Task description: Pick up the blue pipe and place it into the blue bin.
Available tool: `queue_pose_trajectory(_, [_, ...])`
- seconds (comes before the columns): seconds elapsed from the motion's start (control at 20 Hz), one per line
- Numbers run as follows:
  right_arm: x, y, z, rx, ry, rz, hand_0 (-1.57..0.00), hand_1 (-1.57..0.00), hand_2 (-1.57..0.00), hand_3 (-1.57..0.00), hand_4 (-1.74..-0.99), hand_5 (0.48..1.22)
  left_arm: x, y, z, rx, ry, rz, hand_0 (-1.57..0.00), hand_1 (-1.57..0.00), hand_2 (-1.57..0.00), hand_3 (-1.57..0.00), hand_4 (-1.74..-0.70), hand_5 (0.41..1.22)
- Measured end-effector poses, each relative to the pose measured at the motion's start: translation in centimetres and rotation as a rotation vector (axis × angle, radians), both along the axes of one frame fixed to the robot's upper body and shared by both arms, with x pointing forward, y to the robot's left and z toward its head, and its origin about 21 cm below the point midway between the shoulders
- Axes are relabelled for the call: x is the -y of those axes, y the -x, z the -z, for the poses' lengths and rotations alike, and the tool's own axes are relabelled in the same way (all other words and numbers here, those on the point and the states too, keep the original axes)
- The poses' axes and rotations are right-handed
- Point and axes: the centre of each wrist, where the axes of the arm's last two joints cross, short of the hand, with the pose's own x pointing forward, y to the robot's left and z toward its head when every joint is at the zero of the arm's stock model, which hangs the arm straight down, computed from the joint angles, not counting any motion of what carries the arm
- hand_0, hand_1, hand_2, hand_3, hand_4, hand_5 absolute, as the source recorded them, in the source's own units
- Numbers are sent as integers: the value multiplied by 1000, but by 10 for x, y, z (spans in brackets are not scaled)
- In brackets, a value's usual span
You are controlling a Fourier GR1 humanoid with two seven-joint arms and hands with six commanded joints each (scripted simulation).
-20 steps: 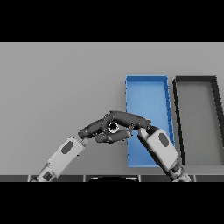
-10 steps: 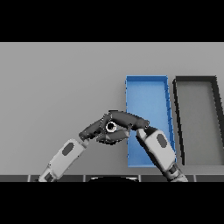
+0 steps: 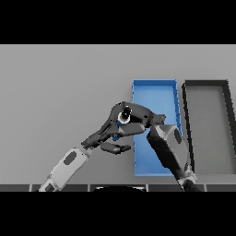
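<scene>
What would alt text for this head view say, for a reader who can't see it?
Two robot hands meet at the left edge of a blue bin on a grey table: the right hand and left hand close together. An empty-looking black bin sits beside the blue one.

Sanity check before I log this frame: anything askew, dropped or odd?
Nothing stands out. Blue bin and dark bin sit squarely side by side. Both hands, left and right, meet at the blue bin's left edge; the pipe is held by the right hand alone, its white end clearly visible.
</scene>
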Motion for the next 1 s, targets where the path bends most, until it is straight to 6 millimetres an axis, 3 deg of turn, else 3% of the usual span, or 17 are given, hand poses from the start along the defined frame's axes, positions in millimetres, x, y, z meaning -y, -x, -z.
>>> queue_pose_trajectory(0.2, [7,-10,-49,106,-45,31,-1571,-1571,-1571,-1571,-1495,1221,0,4,3,1,5,10,0,0,0,1,-867,486])
queue_pose_trajectory(0.35, [16,-30,-78,153,-95,125,-1571,-1571,-1571,-1571,-1496,1221,2,2,0,7,-2,16,1,1,1,1,-864,483])
queue_pose_trajectory(0.55, [39,-60,-92,153,-86,331,-1571,-1571,-1571,-1571,-1498,1221,-1,4,0,5,-9,5,1,1,1,1,-844,481])
queue_pose_trajectory(0.75, [78,-95,-71,43,6,542,-1571,-1571,-1571,-1571,-1499,1221,-7,2,-4,17,-24,-13,1,1,1,1,-827,467])
queue_pose_trajectory(1.0, [127,-115,-16,-154,86,728,-1571,-1571,-1571,-1571,-1499,1221,-13,2,-2,18,-44,-28,1,1,1,1,-828,462])
